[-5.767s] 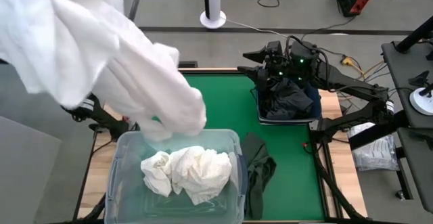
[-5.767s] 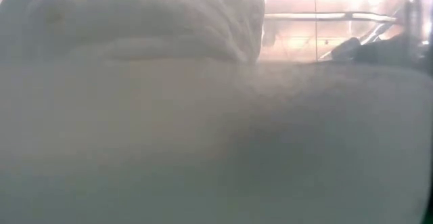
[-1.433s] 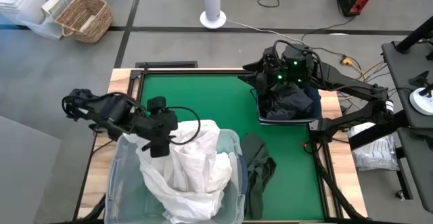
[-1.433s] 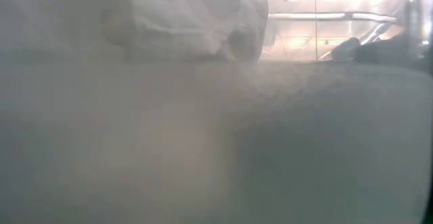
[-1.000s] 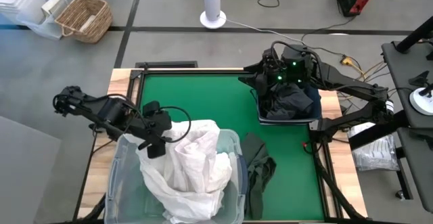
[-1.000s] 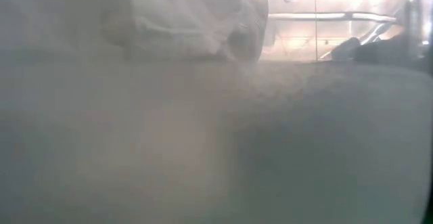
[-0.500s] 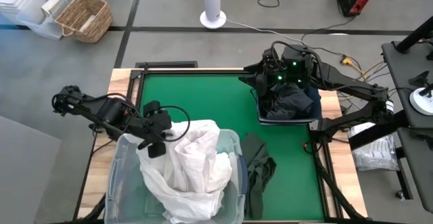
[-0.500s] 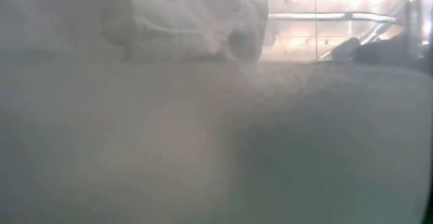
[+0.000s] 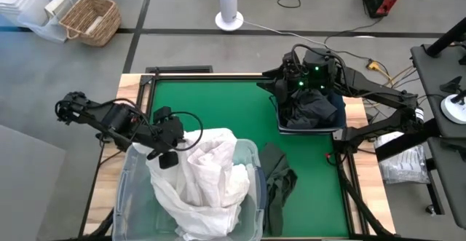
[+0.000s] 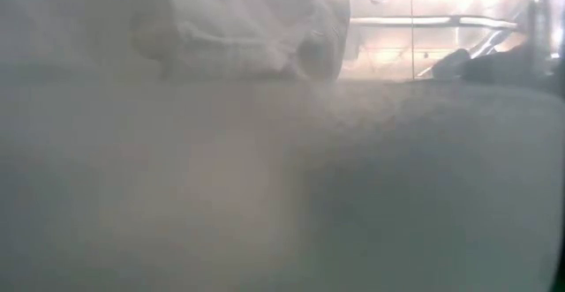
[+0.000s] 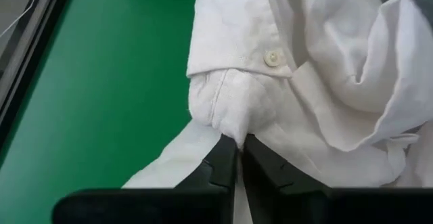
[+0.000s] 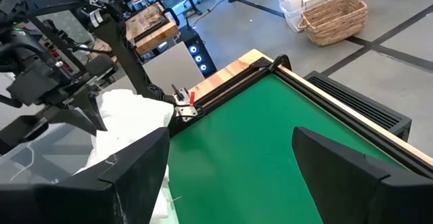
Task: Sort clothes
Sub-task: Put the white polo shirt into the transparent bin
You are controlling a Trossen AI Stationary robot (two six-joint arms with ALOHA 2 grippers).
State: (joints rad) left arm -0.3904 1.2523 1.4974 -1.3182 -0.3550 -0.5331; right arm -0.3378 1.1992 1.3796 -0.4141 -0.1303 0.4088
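A heap of white clothes (image 9: 204,181) fills the clear plastic tub (image 9: 125,194) at the table's near left. My left gripper (image 9: 168,159) is at the heap's far left edge, shut on a white shirt (image 11: 284,61). An olive green garment (image 9: 277,179) lies on the green mat against the tub's right wall. Dark clothes (image 9: 312,110) are piled in the dark blue bin (image 9: 279,122) at the far right. My right gripper (image 12: 230,173) hovers open above the bin's far left corner, holding nothing. The low view shows white cloth (image 10: 238,27) through a hazy wall. My left gripper pinches a bunched fold of the white shirt (image 11: 233,126), just below its buttoned cuff, between its two fingertips. The fingers slant down from the table's left side. The rest of the shirt lies slack on the heap in the tub.
The green mat (image 9: 218,103) is bare between the tub and the bin. A black frame (image 12: 352,116) edges its far side. On the floor beyond the table stand a wicker basket (image 9: 91,17) and a white fan base (image 9: 229,19).
My left gripper has lowered the white shirt into the tub and now rests at the tub's far left rim. The olive garment has not moved; my right gripper has dipped slightly.
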